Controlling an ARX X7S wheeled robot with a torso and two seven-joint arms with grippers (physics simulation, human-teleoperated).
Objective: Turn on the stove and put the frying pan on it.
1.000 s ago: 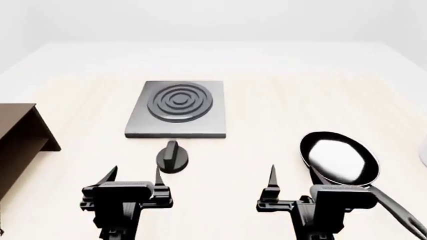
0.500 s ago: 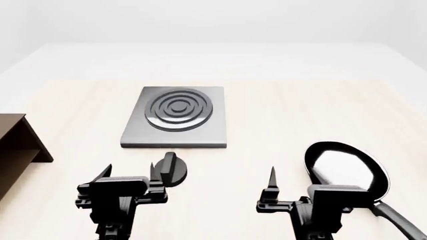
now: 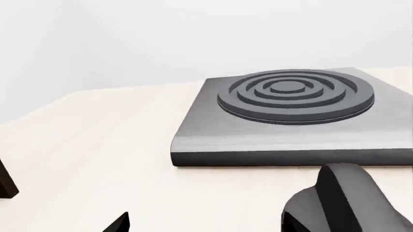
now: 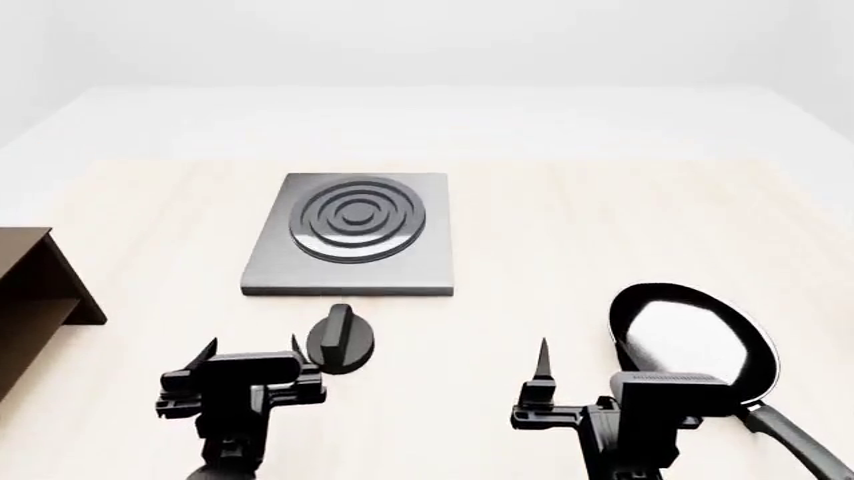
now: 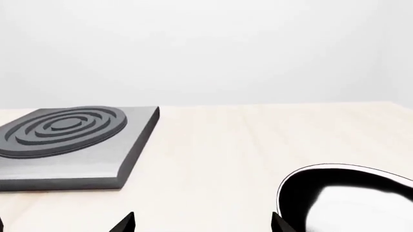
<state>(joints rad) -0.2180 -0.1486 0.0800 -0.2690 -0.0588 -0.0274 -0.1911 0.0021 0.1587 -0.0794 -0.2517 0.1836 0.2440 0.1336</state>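
The stove is a flat grey slab with a ringed burner, lying mid-table; its black round knob stands separately just in front of it. My left gripper is open, just short of the knob and a little to its left. In the left wrist view the knob sits beside one fingertip, outside the open left gripper, with the stove beyond. The frying pan, black with a glossy inside, lies at the right. My right gripper is open beside the pan's near left rim. The right wrist view shows the pan, the stove and the empty right gripper.
A brown wooden shelf stands at the table's left edge, and its dark corner shows in the left wrist view. The pan's long handle runs toward the near right corner. Pale tabletop lies between the stove and the pan.
The head view first shifted, so stove and pan sit lower in it. My left gripper then drew back slightly, uncovering the whole knob. The right gripper barely moved.
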